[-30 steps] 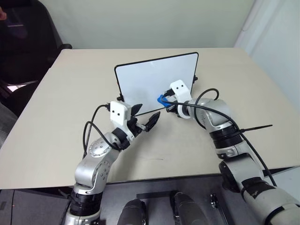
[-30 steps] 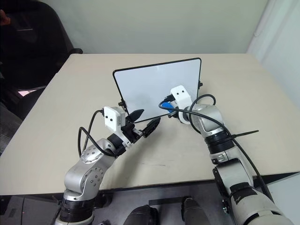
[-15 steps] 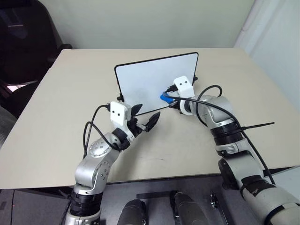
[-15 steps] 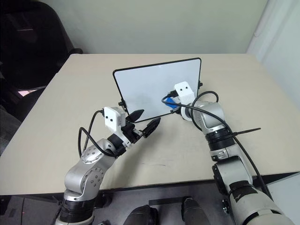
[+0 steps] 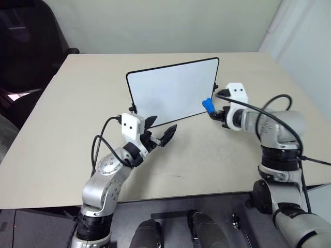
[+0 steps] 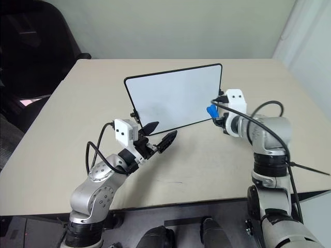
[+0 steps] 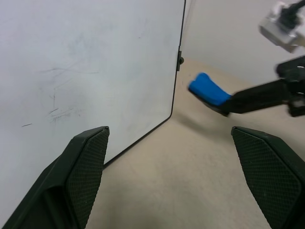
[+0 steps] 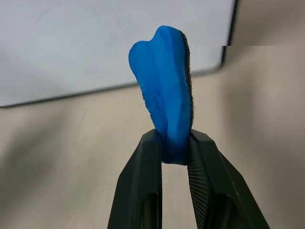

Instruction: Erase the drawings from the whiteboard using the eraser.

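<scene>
The whiteboard (image 5: 170, 90) stands tilted on the table, its white face towards me. Of the drawings I make out just faint thin grey traces (image 7: 61, 112) low on the board. The blue eraser (image 5: 208, 105) is clamped by its lower end in my right gripper (image 5: 212, 110), which is shut on it. It hangs just off the board's right edge, above the table and apart from the board. My left gripper (image 5: 160, 128) stands open in front of the board's lower edge, with nothing between its fingers (image 7: 88, 162). The eraser (image 7: 208, 90) also shows past the board's corner in the left wrist view.
The beige table (image 5: 72, 119) stretches wide around the board. A black chair (image 5: 26, 46) stands off its far left corner. A pale wall or curtain (image 5: 305, 46) rises at the right. Cables loop from both wrists.
My right gripper has carried the eraser to the right, off the board's face and past its right edge, rolling at the wrist. The left arm and the board have not moved.
</scene>
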